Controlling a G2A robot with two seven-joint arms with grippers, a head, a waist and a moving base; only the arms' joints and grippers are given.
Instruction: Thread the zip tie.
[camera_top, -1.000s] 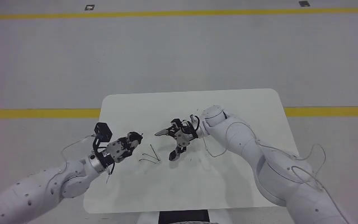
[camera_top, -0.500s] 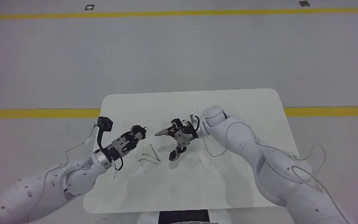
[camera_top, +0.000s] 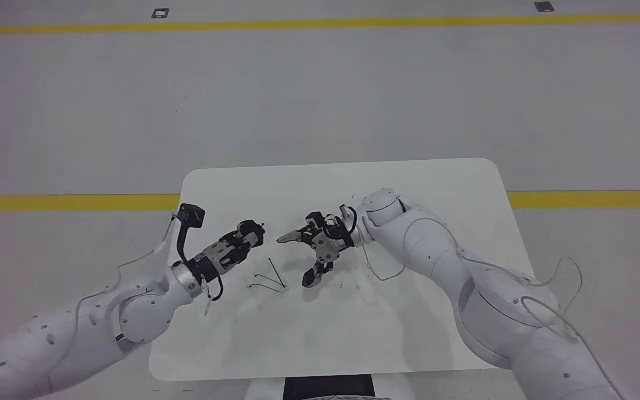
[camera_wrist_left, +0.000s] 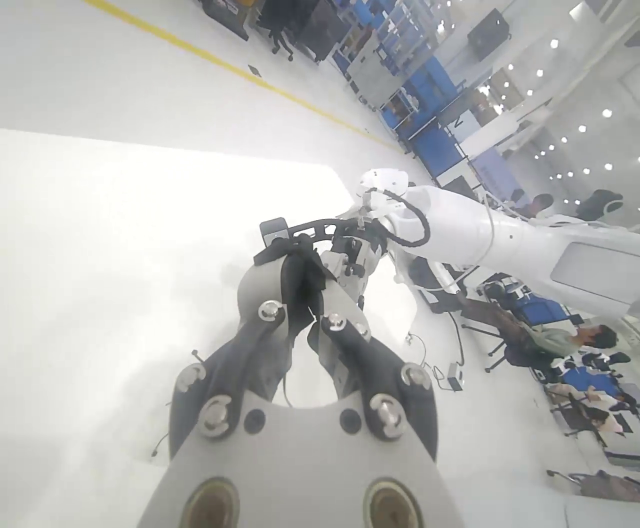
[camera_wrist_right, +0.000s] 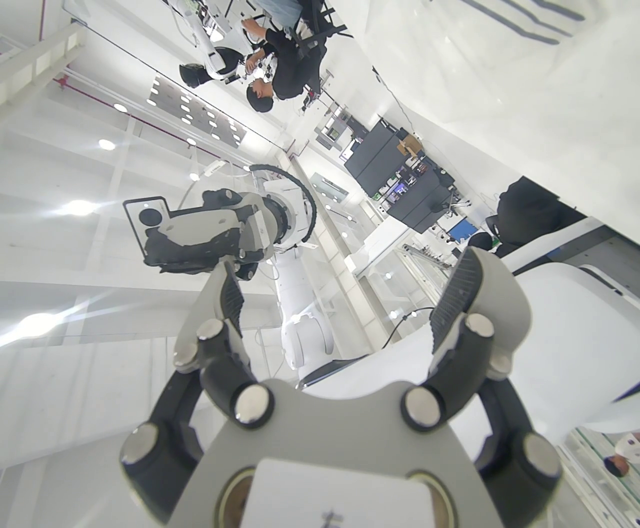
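Observation:
Three thin dark zip ties lie fanned out on the white table (camera_top: 430, 190), between the two arms and nearer the front edge. My left gripper (camera_top: 256, 232) (camera_wrist_left: 295, 255) hovers just left of them and slightly farther back, fingers pressed shut; I cannot tell whether anything is pinched. My right gripper (camera_top: 297, 260) (camera_wrist_right: 345, 295) hangs right of the ties, open wide with nothing between its fingers, facing the left gripper (camera_wrist_right: 195, 250). The right gripper (camera_wrist_left: 352, 252) shows just beyond the left fingertips.
The table's right edge (camera_wrist_left: 345, 200) lies beyond the right arm. Cables (camera_top: 375, 270) trail from the right arm onto the table.
My left gripper has moved a little to the right and toward the table's back, closer to the right gripper. The right arm and the zip ties have stayed put.

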